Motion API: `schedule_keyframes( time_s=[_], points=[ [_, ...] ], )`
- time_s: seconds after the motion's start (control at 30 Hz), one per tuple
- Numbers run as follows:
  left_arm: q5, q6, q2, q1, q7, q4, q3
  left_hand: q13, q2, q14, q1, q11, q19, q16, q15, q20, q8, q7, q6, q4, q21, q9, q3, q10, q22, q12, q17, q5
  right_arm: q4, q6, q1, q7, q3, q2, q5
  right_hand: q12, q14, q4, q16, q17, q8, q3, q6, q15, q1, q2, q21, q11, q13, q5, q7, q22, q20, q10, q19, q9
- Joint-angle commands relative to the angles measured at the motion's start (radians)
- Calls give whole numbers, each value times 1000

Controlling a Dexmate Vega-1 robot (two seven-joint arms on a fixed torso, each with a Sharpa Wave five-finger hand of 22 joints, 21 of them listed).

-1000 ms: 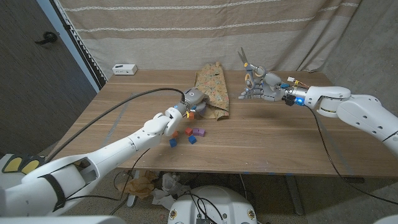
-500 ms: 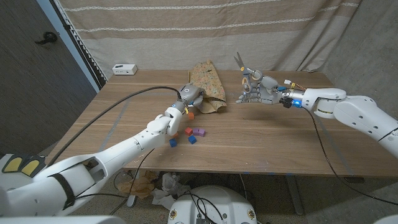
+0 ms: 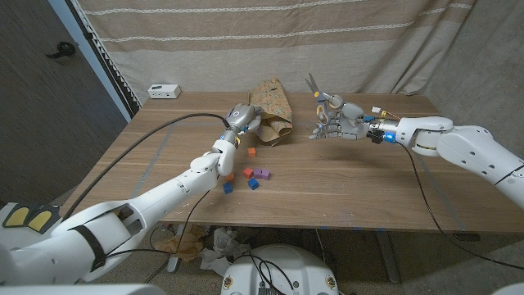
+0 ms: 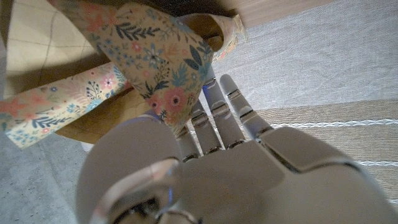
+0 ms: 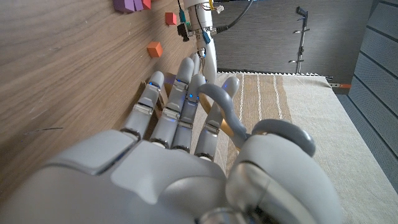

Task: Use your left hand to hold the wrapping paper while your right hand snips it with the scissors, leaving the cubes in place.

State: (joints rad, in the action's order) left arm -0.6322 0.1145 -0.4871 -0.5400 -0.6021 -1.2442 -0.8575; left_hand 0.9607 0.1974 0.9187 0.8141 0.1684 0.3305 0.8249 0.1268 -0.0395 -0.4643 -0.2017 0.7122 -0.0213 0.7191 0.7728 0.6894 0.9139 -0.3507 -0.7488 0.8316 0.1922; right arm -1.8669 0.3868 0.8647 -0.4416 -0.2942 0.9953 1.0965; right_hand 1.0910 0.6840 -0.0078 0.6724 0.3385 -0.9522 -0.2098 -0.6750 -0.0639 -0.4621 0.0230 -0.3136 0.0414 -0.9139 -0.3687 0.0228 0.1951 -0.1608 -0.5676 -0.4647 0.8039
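Upper middle of the head view: the left hand (image 3: 239,117) grips the paper (image 3: 272,111), lifted off the table (image 3: 344,180). The right hand (image 3: 336,121) holds scissors (image 3: 318,90) upright beside it; cubes (image 3: 252,174) lie below.

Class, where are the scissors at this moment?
In the head view, the scissors stand blades-up in the right hand, at the table's far side, right of the wrapping paper.
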Motion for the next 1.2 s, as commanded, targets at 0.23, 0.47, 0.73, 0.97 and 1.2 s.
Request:
schedule_keyframes(
  time_s=[0.23, 0.47, 0.73, 0.97, 1.2],
  points=[
    [71, -13, -4, 0, -33, 8, 4, 13, 4, 0, 12, 46, -4, 0, 99, -16, -12, -11, -9, -15, 23, 23, 3, 41, -10, 1, 6, 8, -19, 28, -17, -50, -22, 26, -9, 47, -7, -7, -7, -2, 17, -6, 171, -63, 1, 7, 5, 11, 15, 5, -169, 2, -8, 3, -16, -7],
    [85, -16, 28, 16, -51, 44, -3, 17, 3, 0, 13, 46, -11, 1, 99, -17, -6, -14, -5, -18, 31, 16, 2, 41, -12, 4, 8, 8, -38, 45, -13, -44, -27, 34, -4, 48, -8, -7, -11, -5, 27, -8, 177, -62, 3, 8, 7, 12, 17, 6, -168, 1, -11, 11, -18, -14],
    [90, -63, 83, 69, -90, 129, -29, 21, 2, -8, 11, 46, -18, -4, 99, -17, 5, -14, -6, -25, 39, 4, -1, 36, -14, 9, 8, 8, -48, 50, -12, -53, -33, 40, -4, 44, -12, -8, -15, -8, 31, -9, 180, -63, 6, 8, 11, 15, 27, 6, -169, 1, -10, 19, -17, -14],
    [102, -111, 111, 100, -111, 182, -52, 26, 1, -6, 9, 46, -21, -1, 99, -16, 12, -16, -4, -28, 47, -3, -4, 38, -14, 10, 12, 8, -61, 55, -6, -57, -34, 50, -2, 46, -11, -8, -17, -10, 36, -10, 178, -61, 7, 9, 14, 14, 32, 7, -168, 1, -11, 19, -18, -17],
    [116, -136, 124, 108, -117, 203, -65, 26, 0, -7, 7, 46, -24, -1, 99, -18, 13, -15, -3, -30, 53, 0, -7, 37, -14, 15, 13, 8, -71, 68, -3, -57, -26, 71, 4, 46, -10, -9, -19, -12, 40, -11, 177, -63, 9, 10, 17, 14, 40, 8, -171, 1, -14, 19, -20, -19]
  ],
)
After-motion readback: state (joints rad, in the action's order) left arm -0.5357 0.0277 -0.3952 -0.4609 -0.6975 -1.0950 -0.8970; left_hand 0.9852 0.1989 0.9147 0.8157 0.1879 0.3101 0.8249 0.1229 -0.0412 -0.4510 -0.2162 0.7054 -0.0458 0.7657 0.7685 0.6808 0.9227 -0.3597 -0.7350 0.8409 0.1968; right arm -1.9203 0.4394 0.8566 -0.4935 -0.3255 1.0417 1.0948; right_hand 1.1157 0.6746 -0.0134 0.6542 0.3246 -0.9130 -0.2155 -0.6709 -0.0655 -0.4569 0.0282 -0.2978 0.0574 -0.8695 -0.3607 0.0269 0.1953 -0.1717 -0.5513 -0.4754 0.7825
